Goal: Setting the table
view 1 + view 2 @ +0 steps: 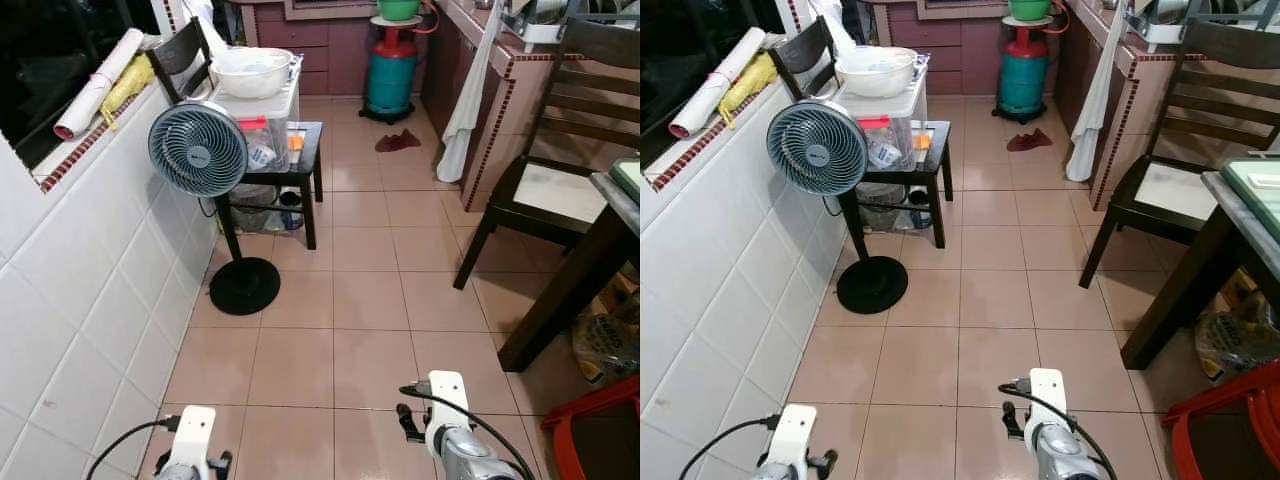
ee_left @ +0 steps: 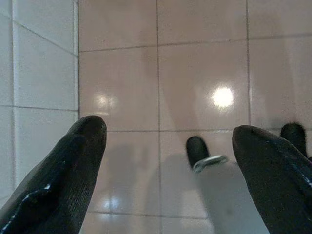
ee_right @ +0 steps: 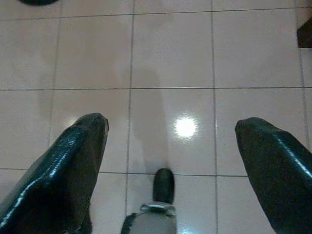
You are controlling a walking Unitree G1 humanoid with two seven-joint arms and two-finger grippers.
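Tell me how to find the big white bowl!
Look along the white tiled wall on the robot's left to the round grey fan on its black stand. Just behind the fan a clear plastic box sits on a dark chair. The bowl rests on top of that box, the only white round dish there.

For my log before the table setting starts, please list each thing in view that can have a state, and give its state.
left tool: open, empty, above the floor tiles
right tool: open, empty, above the floor tiles
standing fan: upright beside the tiled wall; running or not, cannot tell
white bowl: upright on the plastic box
dining chair: upright, seat empty
gas cylinder: upright
white cloth: hanging
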